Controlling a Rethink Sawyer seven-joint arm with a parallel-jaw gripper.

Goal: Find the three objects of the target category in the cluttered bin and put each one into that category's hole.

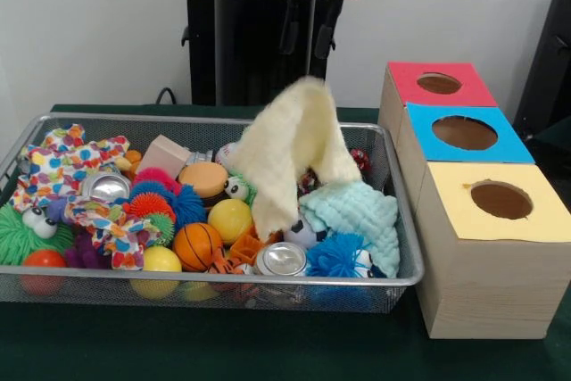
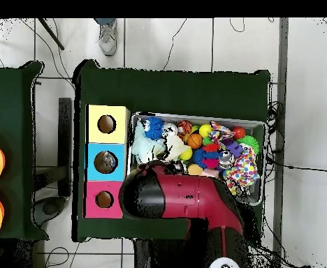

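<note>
Hidden: the arm [image 2: 187, 199] covers the bin's pedestal-side edge from overhead; the gripper's fingers are not visible there.
Gripper: a pale yellow cloth [image 1: 293, 151] is in the air below it; the grip is open.
Bin [image 1: 223, 285]: on the green table [image 1: 178, 345], crowded with toys, beside three wooden boxes [image 1: 489, 256].
Room: bare table lies before the bin.

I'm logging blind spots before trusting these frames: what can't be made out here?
- Gripper: overhead view, under the red arm.
- Bin near-base edge: overhead, covered by the arm.
- Box holes: insides dark in both views.
</note>
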